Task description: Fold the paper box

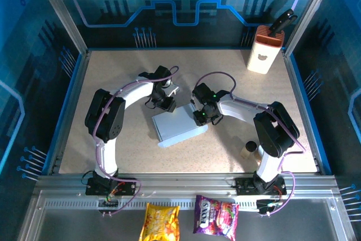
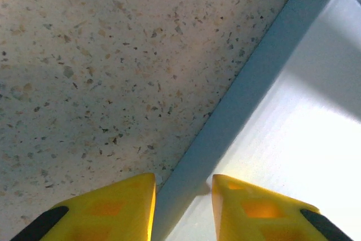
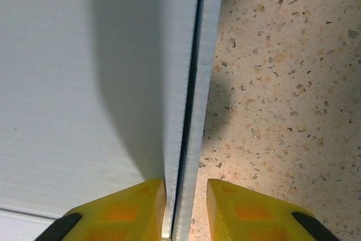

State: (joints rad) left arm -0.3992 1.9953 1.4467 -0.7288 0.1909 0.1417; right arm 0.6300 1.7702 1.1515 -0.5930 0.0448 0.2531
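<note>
The paper box (image 1: 177,126) lies as a flat, pale grey rectangle in the middle of the table, between both arms. My left gripper (image 1: 167,107) is at its far edge. In the left wrist view the left gripper (image 2: 184,196) straddles the paper box (image 2: 293,128) along its shaded side wall. One yellow finger is over the table and the other over the box top, with a gap between them. My right gripper (image 1: 200,118) is at the box's right edge. There the right gripper (image 3: 186,201) straddles the doubled edge of the paper box (image 3: 84,83), with table showing beside the right finger.
A tall white-and-orange container (image 1: 265,52) stands at the back right corner. A small dark-topped cylinder (image 1: 250,149) sits near the right arm's base. Two snack bags (image 1: 159,221) lie on the metal ledge below the table's near edge. Raised frame rails border the table.
</note>
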